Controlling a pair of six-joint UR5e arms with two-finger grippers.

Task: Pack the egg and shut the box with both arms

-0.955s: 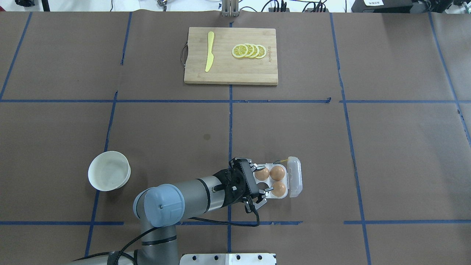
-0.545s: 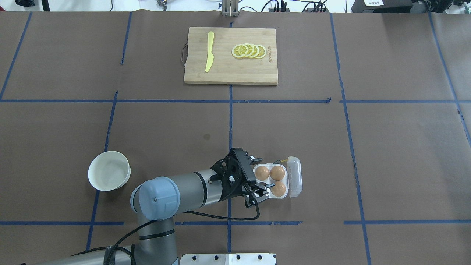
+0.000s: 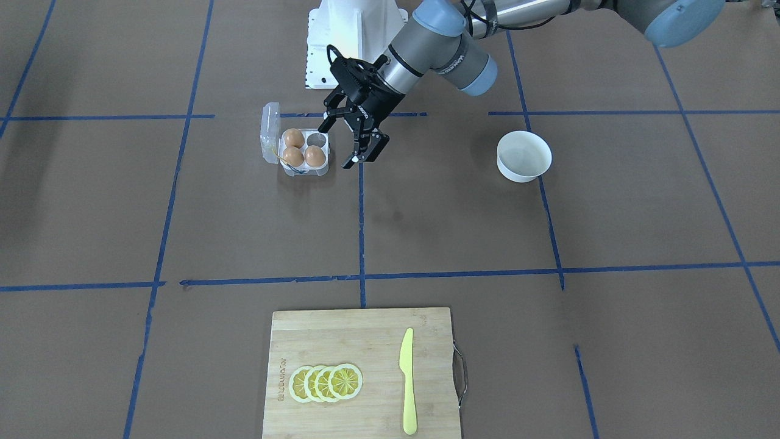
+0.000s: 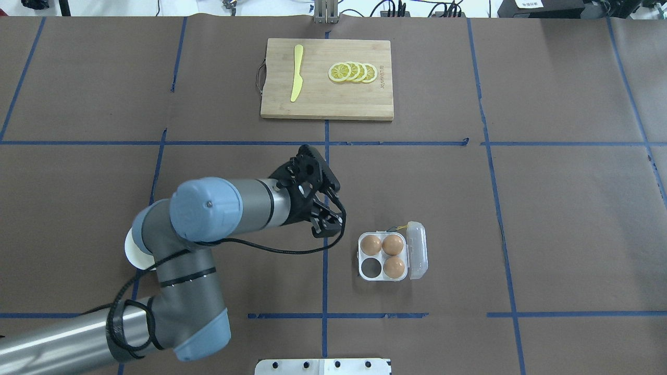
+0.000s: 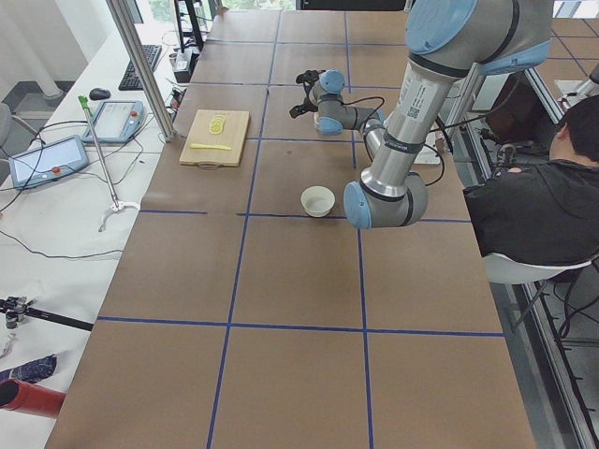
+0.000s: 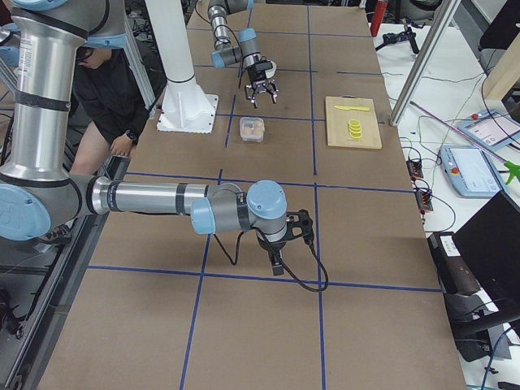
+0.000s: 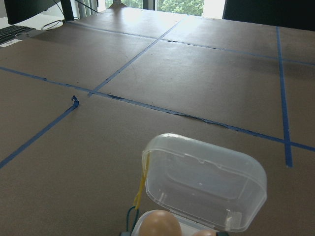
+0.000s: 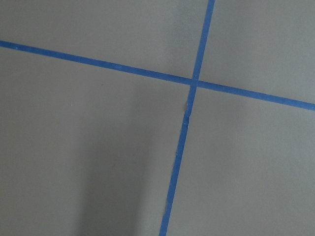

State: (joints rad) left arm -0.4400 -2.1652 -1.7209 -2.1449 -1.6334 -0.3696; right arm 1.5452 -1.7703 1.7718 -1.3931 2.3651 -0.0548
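The open, empty left end effector [image 3: 337, 146] should gently push the light, bendy egg box lid [image 4: 418, 250] at its edge.

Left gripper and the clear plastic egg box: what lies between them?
Only bare brown table paper between left gripper and clear plastic egg box, seen in the overhead view.

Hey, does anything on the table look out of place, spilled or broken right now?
Nothing is spilled, tipped or broken. The carton sits flat with its lid open, three eggs seated and one cell empty, though the bowl looks empty too. The left gripper is open, holding nothing.
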